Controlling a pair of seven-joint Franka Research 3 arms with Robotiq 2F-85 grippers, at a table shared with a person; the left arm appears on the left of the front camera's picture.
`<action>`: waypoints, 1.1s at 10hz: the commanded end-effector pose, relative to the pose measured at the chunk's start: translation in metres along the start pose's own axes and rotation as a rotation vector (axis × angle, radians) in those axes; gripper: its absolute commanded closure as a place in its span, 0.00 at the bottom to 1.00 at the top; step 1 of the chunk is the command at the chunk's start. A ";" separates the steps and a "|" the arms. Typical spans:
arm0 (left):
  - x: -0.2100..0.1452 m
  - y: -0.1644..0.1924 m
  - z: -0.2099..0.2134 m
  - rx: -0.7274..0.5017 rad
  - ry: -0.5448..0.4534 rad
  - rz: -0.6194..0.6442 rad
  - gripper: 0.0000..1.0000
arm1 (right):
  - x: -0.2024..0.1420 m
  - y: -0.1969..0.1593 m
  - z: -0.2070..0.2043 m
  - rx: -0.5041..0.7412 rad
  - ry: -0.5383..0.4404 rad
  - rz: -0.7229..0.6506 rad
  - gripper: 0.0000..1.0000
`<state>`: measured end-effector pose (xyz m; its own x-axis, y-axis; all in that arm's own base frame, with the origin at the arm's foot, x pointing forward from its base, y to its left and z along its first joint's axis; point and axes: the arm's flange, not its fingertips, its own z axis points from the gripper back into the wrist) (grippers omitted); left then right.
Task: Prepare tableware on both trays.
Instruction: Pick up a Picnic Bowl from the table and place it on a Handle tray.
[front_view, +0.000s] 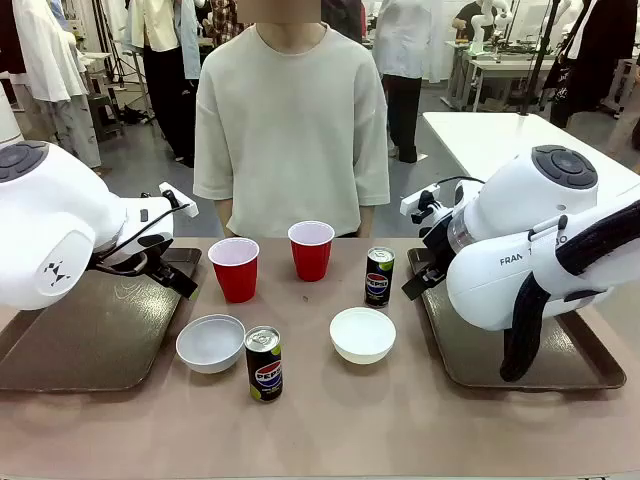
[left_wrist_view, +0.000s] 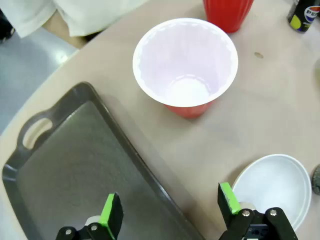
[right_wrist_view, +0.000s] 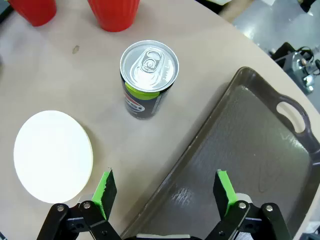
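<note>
my left pincer (left_wrist_view: 169, 204) stood at the bottom edge of the left wrist frame, jaws fully apart, gripping nothing. one green pad hung over the left tray (left_wrist_view: 75, 175), the other by the rim of the left bowl (left_wrist_view: 277, 185) at lower right. the tray's raised rim ran diagonally between them. i noted the left cup (left_wrist_view: 185, 65) upright at upper centre, on the table (front_view: 320, 430) just off the tray. the right cup (left_wrist_view: 227, 12) was cut off by the top edge.

my right pincer (right_wrist_view: 165, 192) stood at the bottom edge of the right wrist frame, also wide open and holding nothing. one pad hung beside the right bowl (right_wrist_view: 52, 155) at lower left, the other over the right tray (right_wrist_view: 250, 160) at lower right. the far can (right_wrist_view: 147, 75) stood upright above centre, near the tray's rim.

in the front frame the near can (front_view: 264, 363) stood at lower centre, just beside the left bowl. all six pieces sat on the table between the trays.
</note>
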<state>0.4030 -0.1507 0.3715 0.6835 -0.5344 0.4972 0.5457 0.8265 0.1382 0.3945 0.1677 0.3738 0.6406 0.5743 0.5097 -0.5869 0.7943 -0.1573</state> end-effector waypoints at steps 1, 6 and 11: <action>0.000 0.000 0.000 0.000 0.000 0.000 0.00 | 0.000 0.000 0.000 0.000 0.000 0.000 0.00; 0.000 0.000 0.000 0.000 0.000 0.000 0.00 | 0.000 0.000 0.000 0.000 0.000 0.000 0.00; 0.000 0.000 0.000 0.000 0.000 0.000 0.00 | 0.000 0.000 0.000 0.000 0.000 0.000 0.00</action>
<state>0.4029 -0.1510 0.3715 0.6832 -0.5349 0.4971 0.5462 0.8262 0.1383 0.3946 0.1676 0.3738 0.6407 0.5742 0.5097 -0.5866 0.7944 -0.1575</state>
